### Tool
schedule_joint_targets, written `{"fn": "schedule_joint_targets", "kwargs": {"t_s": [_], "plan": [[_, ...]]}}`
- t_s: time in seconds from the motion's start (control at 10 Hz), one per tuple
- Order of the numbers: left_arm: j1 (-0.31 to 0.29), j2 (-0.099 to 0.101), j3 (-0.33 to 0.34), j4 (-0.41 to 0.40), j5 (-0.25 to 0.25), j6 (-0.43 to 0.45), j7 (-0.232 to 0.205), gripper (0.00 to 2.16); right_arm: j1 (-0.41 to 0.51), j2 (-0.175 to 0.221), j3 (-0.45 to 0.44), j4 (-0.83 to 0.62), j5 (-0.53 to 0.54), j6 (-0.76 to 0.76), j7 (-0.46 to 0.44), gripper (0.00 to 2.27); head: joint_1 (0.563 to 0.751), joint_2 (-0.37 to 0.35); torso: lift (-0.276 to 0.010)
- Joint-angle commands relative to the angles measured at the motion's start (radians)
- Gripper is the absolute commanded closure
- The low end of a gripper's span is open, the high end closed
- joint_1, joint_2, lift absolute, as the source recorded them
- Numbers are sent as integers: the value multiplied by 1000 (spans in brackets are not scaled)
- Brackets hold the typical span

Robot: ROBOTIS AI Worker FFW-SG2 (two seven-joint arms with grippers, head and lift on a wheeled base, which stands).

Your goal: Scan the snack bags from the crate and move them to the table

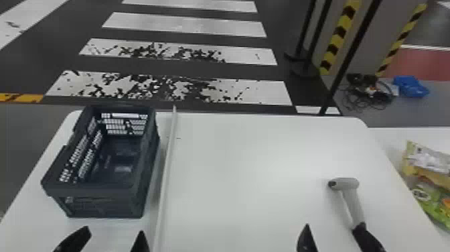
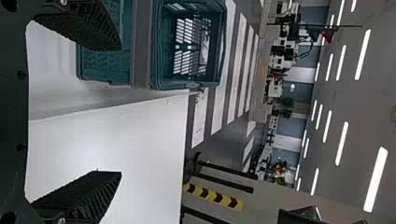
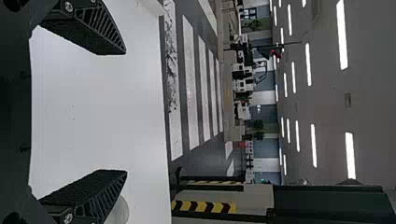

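The left tool (image 1: 115,230) is being held with fingers (image 1: 76,238) spread; the right tool (image 1: 334,226) is being held likewise, well apart.

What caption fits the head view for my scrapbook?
A dark plastic crate at left and pale pistol-shaped scanner at right on a white table.

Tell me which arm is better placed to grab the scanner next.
Right, most likely. The open right gripper sits close to the scanner, on the right side of the table, while the left gripper is across by the crate.
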Motion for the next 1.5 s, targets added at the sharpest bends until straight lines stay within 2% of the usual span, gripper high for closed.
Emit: {"fn": "schedule_joint_targets", "kwargs": {"t_s": [0.0, 0.1, 0.3, 0.8, 0.9, 1.4], "plan": [[2, -2, -10, 13, -4, -50, -2, 39, 10, -2, 17, 8, 19, -30, -2, 83, 695, -86, -95], [-2, -2, -20, 22, -14, -77, -5, 39, 10, -2, 20, 26, 30, -76, -6, 83, 695, -78, -95], [-7, -2, -35, 26, -27, -74, -4, 39, 27, -2, 21, 40, 30, -150, -6, 83, 695, -81, -95], [-4, 0, -35, 37, -39, -120, 7, 39, 37, -5, 34, 58, 48, -208, -11, 83, 695, -78, -95], [-4, 1, -43, 36, -51, -120, 7, 39, 37, -5, 34, 58, 48, -211, -11, 83, 695, -77, -95], [-7, 6, -43, 37, -51, -120, 10, 39, 46, -5, 35, 63, 62, -251, -16, 83, 695, -86, -95]]}}
